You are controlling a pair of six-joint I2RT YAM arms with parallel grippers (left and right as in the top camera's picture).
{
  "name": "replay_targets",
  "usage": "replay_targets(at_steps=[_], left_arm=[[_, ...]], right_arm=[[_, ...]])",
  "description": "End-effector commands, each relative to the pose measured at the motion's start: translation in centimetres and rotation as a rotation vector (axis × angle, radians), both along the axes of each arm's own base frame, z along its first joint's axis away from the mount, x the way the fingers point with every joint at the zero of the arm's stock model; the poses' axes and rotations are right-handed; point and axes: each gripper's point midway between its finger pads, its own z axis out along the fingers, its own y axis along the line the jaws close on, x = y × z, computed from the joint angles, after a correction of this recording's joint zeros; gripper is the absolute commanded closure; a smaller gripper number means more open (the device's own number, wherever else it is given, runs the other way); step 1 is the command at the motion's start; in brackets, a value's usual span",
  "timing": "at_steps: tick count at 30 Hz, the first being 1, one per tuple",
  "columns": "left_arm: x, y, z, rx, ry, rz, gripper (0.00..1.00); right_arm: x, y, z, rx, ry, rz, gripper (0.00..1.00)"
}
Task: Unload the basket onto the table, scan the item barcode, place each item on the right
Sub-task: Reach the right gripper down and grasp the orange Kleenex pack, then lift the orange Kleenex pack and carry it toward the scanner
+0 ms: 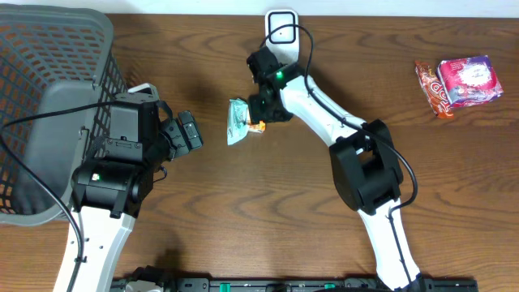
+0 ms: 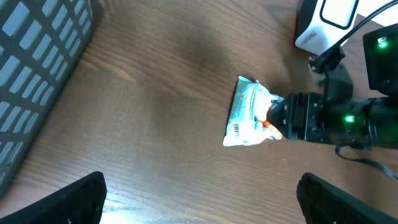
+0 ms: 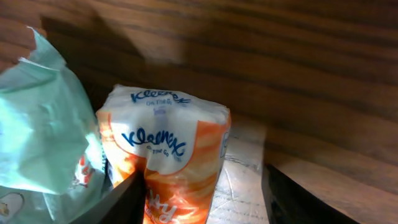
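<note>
Currently, the right claw [image 3: 198,196] straddles the orange tissue pack [image 3: 168,149]; whether it grips cannot be told. Left claw [image 2: 199,202] stands wide.

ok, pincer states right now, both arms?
left pincer: open, empty.
right pincer: around the Kleenex pack; whether it grips cannot be told.

Grey mesh basket [image 1: 57,36] far left on wooden table [image 1: 243,219]; pink packet [image 1: 470,79] touching red packet [image 1: 431,88], far right.
</note>
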Motion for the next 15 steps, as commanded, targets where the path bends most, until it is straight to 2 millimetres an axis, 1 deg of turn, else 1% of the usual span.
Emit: replay_targets(at_steps=[1,4,7,8,9,11,15], left_arm=[[0.1,0.2,0.2,0.012,-0.005,-0.002,0.02],[0.1,0.2,0.2,0.012,-0.005,-0.002,0.02],[0.1,0.2,0.2,0.012,-0.005,-0.002,0.02],[0.1,0.2,0.2,0.012,-0.005,-0.002,0.02],[0.1,0.2,0.2,0.012,-0.005,-0.002,0.02],[0.1,0.2,0.2,0.012,-0.005,-0.002,0.02],[0.1,0.2,0.2,0.012,-0.005,-0.002,0.02]], right_arm=[[-0.2,-3.9,-1.3,-0.204,-0.028,-0.03,0.44],[0.2,-7.1,0.1,-0.355,-0.061,-0.061,0.44],[0.5,-9.7,1.7,-0.477,-0.076,-0.081,0.43],[0.6,-10.5,2.2,-0.51,-0.079,-0.087,0.42],[0.7,-11.4,2.8,-0.55,-0.082,-0.094,0.38],[0.6,-11.3,3.1,-0.543,-0.076,-0.091,0.33],[0.1,-10.2,3.0,-0.534,-0.065,-0.019,0.32]])
